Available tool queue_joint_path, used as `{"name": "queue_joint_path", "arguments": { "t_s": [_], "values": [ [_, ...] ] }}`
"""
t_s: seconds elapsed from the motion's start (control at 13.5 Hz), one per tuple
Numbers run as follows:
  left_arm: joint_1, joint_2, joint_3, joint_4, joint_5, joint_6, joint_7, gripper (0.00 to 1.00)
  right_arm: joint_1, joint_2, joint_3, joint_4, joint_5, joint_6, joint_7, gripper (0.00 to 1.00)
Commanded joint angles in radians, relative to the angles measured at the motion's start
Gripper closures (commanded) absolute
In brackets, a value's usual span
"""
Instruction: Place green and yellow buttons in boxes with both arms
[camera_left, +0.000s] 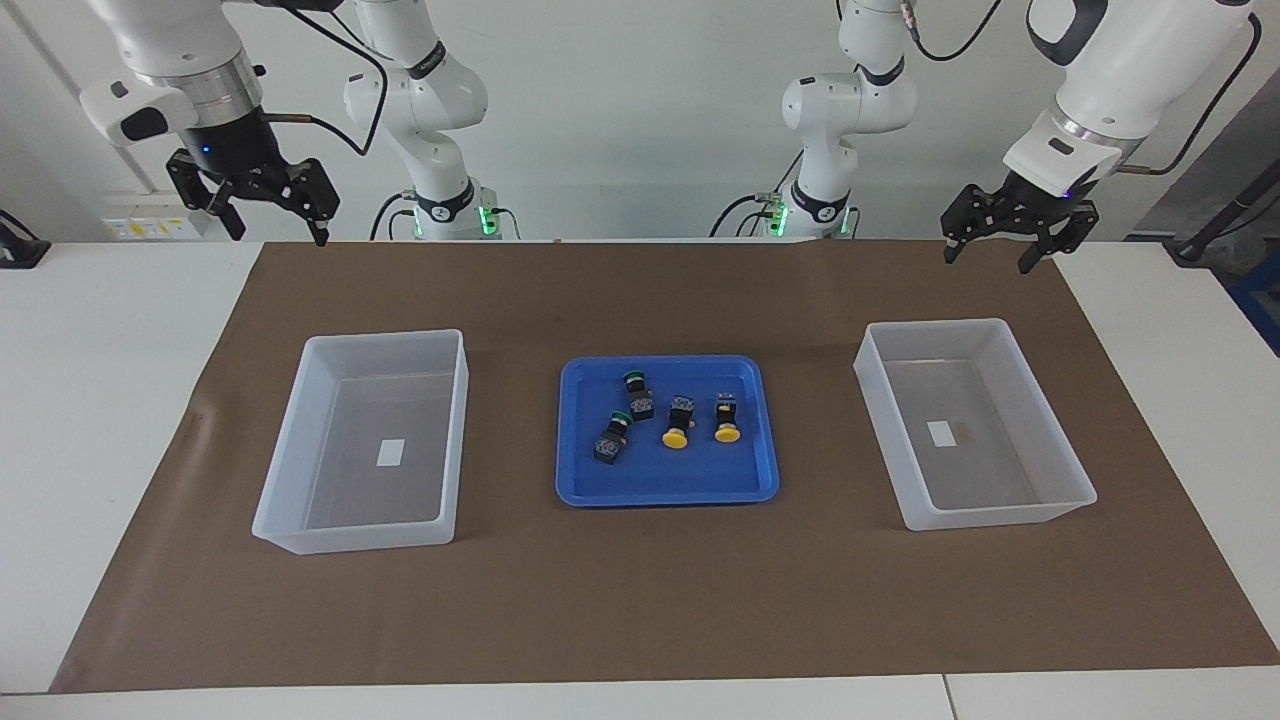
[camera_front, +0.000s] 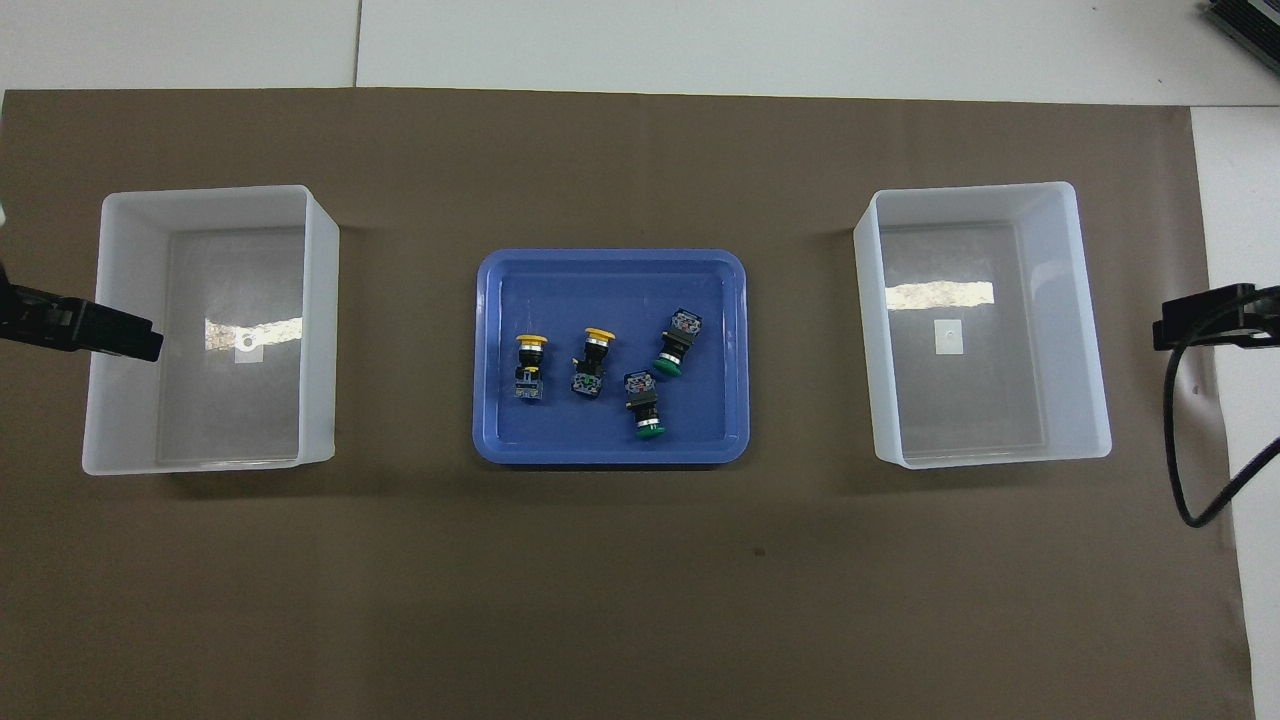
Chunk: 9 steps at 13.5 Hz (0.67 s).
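A brown mat (camera_left: 640, 600) covers the white table. Two empty boxes, one (camera_left: 365, 440) toward the right arm's end and one (camera_left: 970, 420) toward the left arm's end, flank a central blue tray (camera_left: 668, 488) holding two green buttons (camera_left: 634, 380) (camera_left: 620, 418) and two yellow buttons (camera_left: 676, 438) (camera_left: 727, 433). Only the facing view shows both grippers whole: the right gripper (camera_left: 268, 228) and left gripper (camera_left: 988, 255) wait raised, fingers apart, empty.

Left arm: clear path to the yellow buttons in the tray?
Probably yes. The left gripper hangs open and empty; both yellow buttons lie uncovered in the blue tray, on its side toward that arm.
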Motion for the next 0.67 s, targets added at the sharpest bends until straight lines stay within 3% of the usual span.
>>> {"name": "queue_joint_path", "arguments": {
  "t_s": [0.0,0.3,0.59],
  "values": [
    [0.010,-0.028,-0.002,-0.029,-0.008,-0.002,0.012,0.00,-0.004,-0.014,0.004,-0.034,0.003,0.022,0.030,0.00],
    [0.010,-0.028,-0.002,-0.029,-0.008,-0.002,0.012,0.00,-0.001,-0.034,0.005,-0.069,0.006,0.028,0.039,0.00],
    [0.010,-0.028,-0.002,-0.027,-0.008,-0.002,0.014,0.00,0.071,-0.016,0.016,-0.143,0.006,0.176,0.120,0.00]
  ]
}}
